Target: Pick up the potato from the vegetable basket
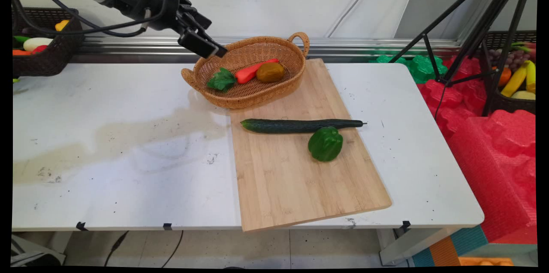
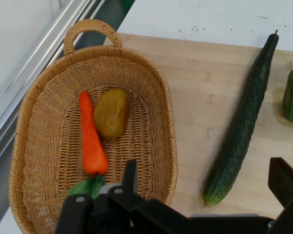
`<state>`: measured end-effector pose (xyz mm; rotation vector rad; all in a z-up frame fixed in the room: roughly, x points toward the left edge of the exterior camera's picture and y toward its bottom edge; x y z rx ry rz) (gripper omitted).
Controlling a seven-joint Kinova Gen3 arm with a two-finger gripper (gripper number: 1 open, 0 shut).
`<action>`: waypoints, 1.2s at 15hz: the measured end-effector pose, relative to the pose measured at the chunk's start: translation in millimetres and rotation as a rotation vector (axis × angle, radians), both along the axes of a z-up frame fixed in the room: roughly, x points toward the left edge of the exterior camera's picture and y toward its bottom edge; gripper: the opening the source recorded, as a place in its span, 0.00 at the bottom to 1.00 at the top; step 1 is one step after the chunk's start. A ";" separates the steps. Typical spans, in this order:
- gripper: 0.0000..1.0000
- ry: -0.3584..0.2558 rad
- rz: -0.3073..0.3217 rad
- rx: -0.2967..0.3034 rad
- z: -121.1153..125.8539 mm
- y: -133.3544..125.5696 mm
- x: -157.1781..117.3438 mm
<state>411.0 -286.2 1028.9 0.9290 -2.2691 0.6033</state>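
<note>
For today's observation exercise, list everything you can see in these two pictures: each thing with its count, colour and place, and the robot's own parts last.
Basket: one, tan wicker, far end of the board.
Carrot: one, orange with green leaves, in the basket.
Potato: one, brownish yellow, in the basket beside the carrot.
Cucumber: one, dark green, lying across the board.
Pepper: one, green, on the board near the cucumber.
Cutting board: one, light wood, on the table.
Table: one, white.
Gripper: one, black, open, above the basket's left rim.

Carrot (image 2: 91,141) and potato (image 2: 111,112) in basket (image 2: 39,146).
</note>
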 end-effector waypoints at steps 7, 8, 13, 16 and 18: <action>1.00 -0.009 0.051 -0.029 5.6 -27.3 7.0; 1.00 -0.013 0.063 -0.031 4.9 -34.8 6.5; 1.00 -0.041 0.121 -0.029 -5.8 -77.1 1.5; 1.00 -0.058 0.156 -0.009 -21.4 -109.1 -4.3; 1.00 -0.071 0.176 0.008 -33.4 -128.8 -6.7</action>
